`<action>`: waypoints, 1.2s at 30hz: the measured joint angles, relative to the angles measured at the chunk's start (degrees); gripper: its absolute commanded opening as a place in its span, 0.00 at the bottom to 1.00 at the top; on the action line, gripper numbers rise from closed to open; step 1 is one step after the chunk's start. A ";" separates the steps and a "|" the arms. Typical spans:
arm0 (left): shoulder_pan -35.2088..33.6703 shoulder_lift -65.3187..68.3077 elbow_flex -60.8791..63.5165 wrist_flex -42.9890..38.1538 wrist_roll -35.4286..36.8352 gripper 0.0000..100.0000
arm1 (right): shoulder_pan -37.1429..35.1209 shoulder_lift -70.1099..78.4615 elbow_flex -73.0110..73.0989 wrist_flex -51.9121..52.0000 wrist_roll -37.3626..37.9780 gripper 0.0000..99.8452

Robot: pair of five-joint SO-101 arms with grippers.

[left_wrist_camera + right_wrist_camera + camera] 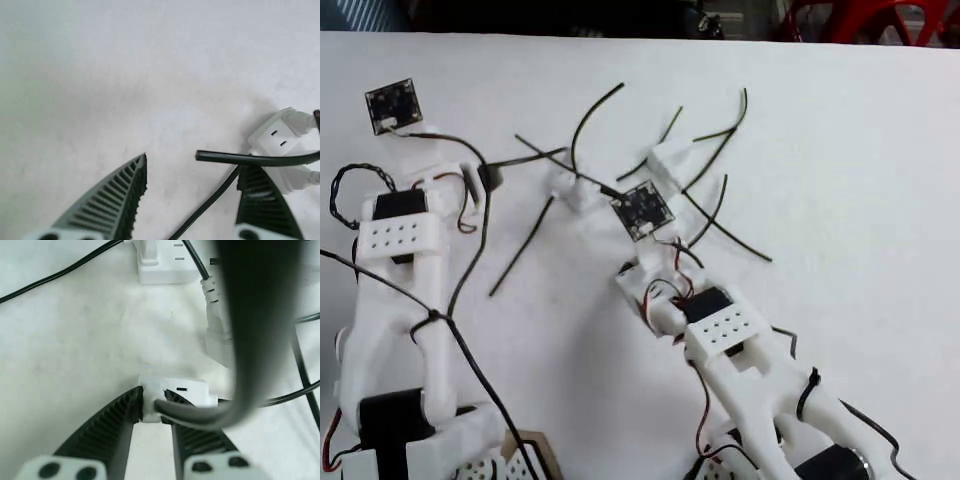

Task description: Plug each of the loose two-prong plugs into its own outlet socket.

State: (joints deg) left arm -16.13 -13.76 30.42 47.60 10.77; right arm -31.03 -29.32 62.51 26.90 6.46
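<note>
In the left wrist view my left gripper (pixel 194 164) stands open just above the white table. A white two-slot socket (pixel 276 141) lies beside one of its fingers (pixel 260 197), and a loose black cord end (pixel 200 156) crosses between the fingers. My right gripper (pixel 154 401) is shut on a small white plug (pixel 187 390) with a dark cord. Beyond it lies a white outlet block (pixel 165 262), and another white plug (pixel 216 332) lies on its side. From above, two white outlets (pixel 570 187) (pixel 670 160) sit mid-table among black cords.
Several loose black cords (pixel 525 245) sprawl across the middle of the table (pixel 840 120). A thick dark cable (pixel 255 315) hangs close in front of the right wrist camera. The left arm (pixel 395 235) stands at the table's left, with its camera cable (pixel 470 260) trailing toward the front.
</note>
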 measured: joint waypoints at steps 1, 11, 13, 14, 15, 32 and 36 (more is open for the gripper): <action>0.00 0.00 0.00 0.00 0.00 0.29 | 0.00 0.18 0.00 -0.18 0.00 0.02; 0.00 0.00 0.00 0.00 0.00 0.29 | 0.00 0.26 0.00 -0.26 0.00 0.02; 0.00 0.00 0.00 0.00 0.00 0.29 | -0.44 0.26 0.00 -0.26 0.00 0.02; 0.00 0.00 0.00 0.00 0.00 0.29 | -0.79 0.26 0.00 -0.26 0.00 0.02; 0.00 0.00 0.00 0.00 0.00 0.29 | -1.14 0.26 0.00 -0.26 0.00 0.02; 0.00 0.00 0.00 0.00 0.00 0.29 | -0.70 5.10 -1.23 -4.13 0.00 0.02; 0.00 0.00 0.00 0.00 0.00 0.29 | 0.44 7.12 -3.16 -2.29 0.00 0.02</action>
State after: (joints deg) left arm -16.13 -13.76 30.42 47.60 10.77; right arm -30.59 -22.20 59.34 24.62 6.46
